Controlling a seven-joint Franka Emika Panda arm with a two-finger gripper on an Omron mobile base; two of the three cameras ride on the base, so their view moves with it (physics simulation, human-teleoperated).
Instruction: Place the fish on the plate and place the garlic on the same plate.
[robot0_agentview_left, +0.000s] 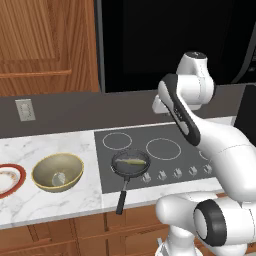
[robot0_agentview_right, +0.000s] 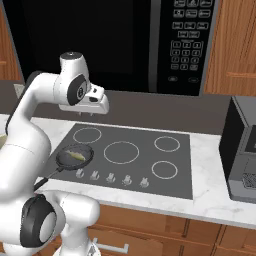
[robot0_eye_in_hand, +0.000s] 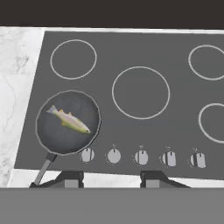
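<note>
The fish (robot0_eye_in_hand: 70, 120), slender and yellowish-green, lies inside a black frying pan (robot0_eye_in_hand: 59, 136) on the front left of the cooktop; both also show in the left base view as the fish (robot0_agentview_left: 132, 162) in the pan (robot0_agentview_left: 125, 171). The garlic (robot0_agentview_left: 59, 178), a pale lump, rests in an olive-yellow bowl (robot0_agentview_left: 46, 170) on the marble counter. At the far left edge sits the red-rimmed white plate (robot0_agentview_left: 7, 181), partly cut off. My gripper (robot0_eye_in_hand: 111, 179) hangs high above the cooktop, open, with nothing between its fingertips (robot0_eye_in_hand: 70, 178). In the right base view the gripper (robot0_agentview_right: 89, 114) is above the back left burner.
The pan's handle (robot0_agentview_left: 121, 197) sticks out over the counter's front edge. A row of knobs (robot0_eye_in_hand: 141, 157) lines the cooktop's front. A microwave (robot0_agentview_right: 150, 45) hangs above the stove, and a dark appliance (robot0_agentview_right: 242, 150) stands on the counter at the right.
</note>
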